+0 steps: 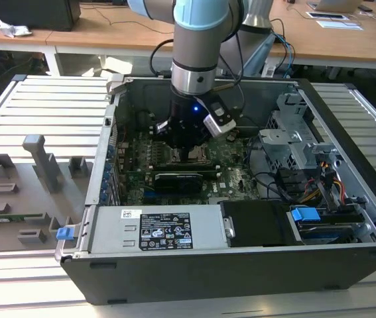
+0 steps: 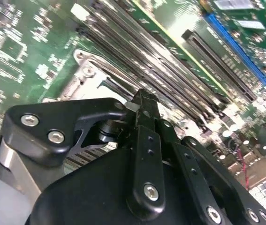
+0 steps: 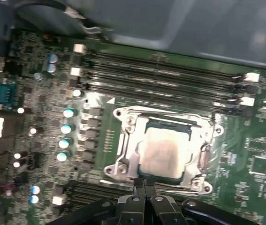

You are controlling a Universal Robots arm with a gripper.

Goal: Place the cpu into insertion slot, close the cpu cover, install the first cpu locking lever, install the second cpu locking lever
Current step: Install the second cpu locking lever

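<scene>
The cpu (image 3: pixel 163 151) is seen seated in the insertion slot (image 3: pixel 170 125), cover (image 3: pixel 123 154) down around it. The gripper (image 3: pixel 143 183), fingers pinched together, is held at the socket's edge; lever work is judged underway, demanding precise hooking.

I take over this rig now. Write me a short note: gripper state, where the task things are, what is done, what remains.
Gripper: fingers shut, holding nothing, tips at the edge of the cpu cover, low inside the open computer case.
Cpu: lies in the insertion slot on the motherboard, beside the memory slots.
Done: cpu placed; the cover looks lowered around it.
Left: both locking levers; I cannot tell their state from these views.
</scene>
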